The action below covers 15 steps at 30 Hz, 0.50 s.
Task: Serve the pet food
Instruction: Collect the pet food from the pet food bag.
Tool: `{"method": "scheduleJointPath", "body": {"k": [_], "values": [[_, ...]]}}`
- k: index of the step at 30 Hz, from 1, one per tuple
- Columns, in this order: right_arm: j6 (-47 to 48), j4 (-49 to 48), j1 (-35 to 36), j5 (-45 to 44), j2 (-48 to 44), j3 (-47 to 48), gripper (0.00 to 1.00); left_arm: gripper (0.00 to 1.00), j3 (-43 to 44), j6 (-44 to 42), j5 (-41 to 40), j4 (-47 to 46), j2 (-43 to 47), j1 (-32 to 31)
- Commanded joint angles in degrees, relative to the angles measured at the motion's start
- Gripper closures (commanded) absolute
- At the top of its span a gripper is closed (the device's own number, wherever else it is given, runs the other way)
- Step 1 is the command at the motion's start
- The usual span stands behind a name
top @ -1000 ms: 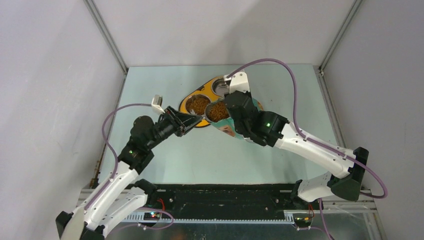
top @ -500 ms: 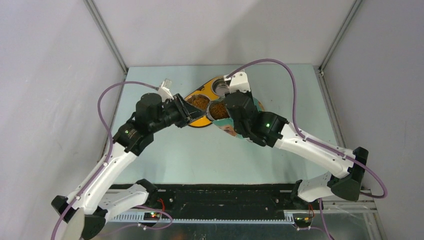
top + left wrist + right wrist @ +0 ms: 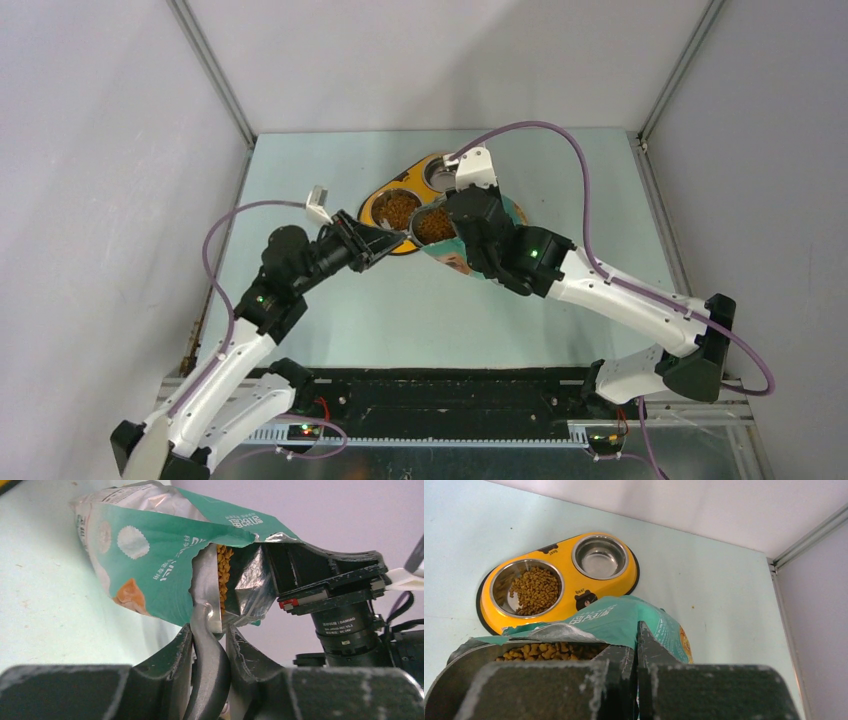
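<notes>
The pet food shows as brown kibble in the open mouth of the teal bag (image 3: 455, 257), as kibble in the bag (image 3: 435, 225), and in the left bowl (image 3: 397, 208) of the yellow double feeder (image 3: 375, 215). My left gripper (image 3: 209, 630) is shut on the grey scoop's handle (image 3: 207, 655); the scoop's head (image 3: 205, 582) sits in the bag mouth against the kibble (image 3: 224, 575). My right gripper (image 3: 637, 640) is shut on the bag's top edge (image 3: 614, 622) and holds it open. The kibble in the bag (image 3: 549, 650) and the kibble in the left bowl (image 3: 534, 582) also show in the right wrist view.
The feeder's right bowl (image 3: 600, 557) is bare steel with no kibble. The feeder lies at the back of the pale green table (image 3: 560, 180), behind the bag. Grey walls and metal posts (image 3: 215, 75) close in the left, right and back sides.
A second ago my left arm was about where it is now, with the scoop at the bag mouth. Now the scoop is still in the bag mouth. The right arm has hardly moved.
</notes>
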<state>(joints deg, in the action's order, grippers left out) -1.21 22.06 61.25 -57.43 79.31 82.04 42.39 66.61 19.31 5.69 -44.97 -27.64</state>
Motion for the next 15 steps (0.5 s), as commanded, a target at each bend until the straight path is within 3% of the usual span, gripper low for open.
{"method": "scheduleJointPath", "body": {"k": [1,15], "values": [[0.3,-2.8,-0.5,-5.6,-5.9,1.2,1.00,1.00,-5.9,5.9,-1.8,-12.9,3.8,2.9],[3.1,-3.9,-0.4,-6.5,-6.6,1.3,1.00,1.00,-4.7,2.9,-5.2,-4.1,10.9,3.6]]}}
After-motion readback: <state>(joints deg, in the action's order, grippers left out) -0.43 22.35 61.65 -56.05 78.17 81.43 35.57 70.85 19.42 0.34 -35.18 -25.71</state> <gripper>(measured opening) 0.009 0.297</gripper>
